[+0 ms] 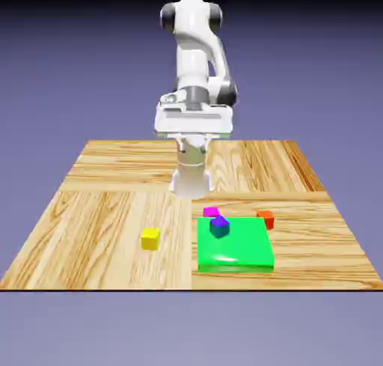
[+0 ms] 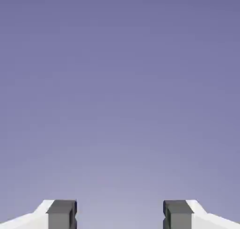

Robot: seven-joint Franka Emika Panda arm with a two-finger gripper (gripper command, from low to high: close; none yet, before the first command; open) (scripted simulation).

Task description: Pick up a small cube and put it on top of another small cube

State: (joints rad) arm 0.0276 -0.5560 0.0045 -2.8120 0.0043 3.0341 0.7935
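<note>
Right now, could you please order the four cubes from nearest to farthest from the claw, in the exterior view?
1. magenta cube, at the green pad's far edge
2. blue-purple cube, on the pad
3. orange-red cube, right, and yellow cube, left: too close to call

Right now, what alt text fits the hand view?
Two grey fingertips of the open gripper sit at the bottom edge, wide apart with nothing between them. Plain blue-violet backdrop fills everything else.
</note>
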